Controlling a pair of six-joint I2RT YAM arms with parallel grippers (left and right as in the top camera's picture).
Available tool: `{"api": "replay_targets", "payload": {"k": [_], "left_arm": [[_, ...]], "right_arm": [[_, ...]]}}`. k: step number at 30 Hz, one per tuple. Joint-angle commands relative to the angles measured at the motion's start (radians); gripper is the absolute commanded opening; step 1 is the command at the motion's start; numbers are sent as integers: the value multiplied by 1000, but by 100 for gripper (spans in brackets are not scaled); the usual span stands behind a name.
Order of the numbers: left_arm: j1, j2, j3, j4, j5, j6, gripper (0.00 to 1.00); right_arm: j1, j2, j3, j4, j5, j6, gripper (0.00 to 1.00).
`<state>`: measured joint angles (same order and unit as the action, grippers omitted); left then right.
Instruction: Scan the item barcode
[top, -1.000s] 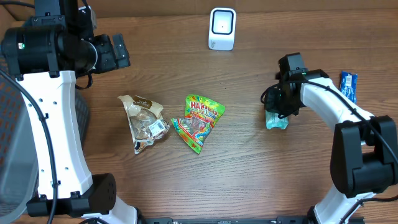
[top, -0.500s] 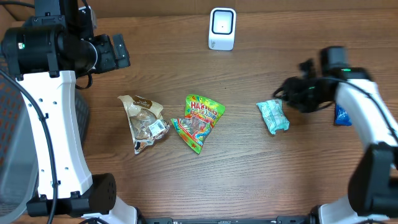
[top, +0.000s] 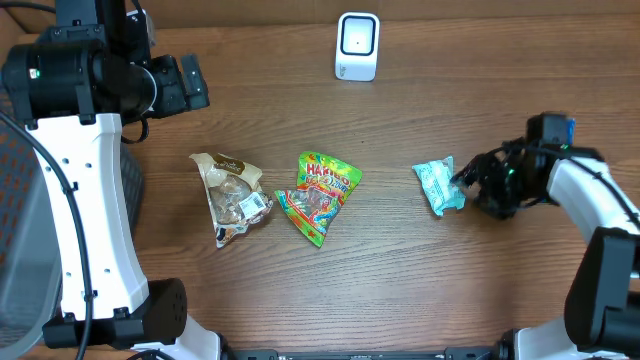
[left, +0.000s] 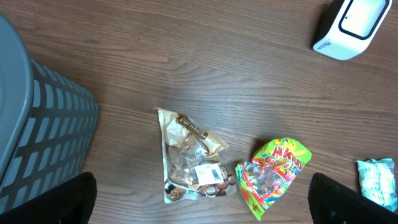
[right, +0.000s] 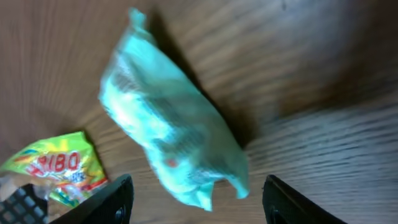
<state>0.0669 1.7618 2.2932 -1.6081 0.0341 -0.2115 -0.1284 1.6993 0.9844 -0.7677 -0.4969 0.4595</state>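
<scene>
With our right tool (top: 468, 188) spread open beside the teal packet (top: 438, 187) on the surface (top: 400, 270), we judge the next move is gripping it for the scanner (top: 357, 46).

Wood table (top: 400, 280): scanner (top: 357, 46), brown packet (top: 232, 197), Haribo bag (top: 320, 195), teal packet (top: 440, 186).
</scene>
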Motion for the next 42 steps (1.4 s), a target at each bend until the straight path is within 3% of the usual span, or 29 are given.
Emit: {"api": "replay_targets", "payload": {"k": [1,5,9,15,19,22,27,32,42], "left_arm": [[-4,-16,0,0,10,-17,100],[-4,-16,0,0,10,-17,100],[-4,-16,0,0,10,-17,100],[-4,-16,0,0,11,-17,100],[-4,-16,0,0,10,-17,100],[-4,-16,0,0,10,-17,100],[-4,-16,0,0,10,-17,100],[-4,-16,0,0,10,-17,100],[-4,-16,0,0,10,-17,100]], "right_arm": [[16,3,-66,87,1,92,68],[23,3,-113,183,40,95,68],[23,4,-116,195,226,81,66],[23,4,-116,246,416,-77,63],[23,4,-101,322,366,-230,64],[23,3,-60,332,227,-312,70],[21,3,39,247,128,-270,75],[21,4,79,156,129,-153,72],[21,98,8,236,182,-126,71]]}}
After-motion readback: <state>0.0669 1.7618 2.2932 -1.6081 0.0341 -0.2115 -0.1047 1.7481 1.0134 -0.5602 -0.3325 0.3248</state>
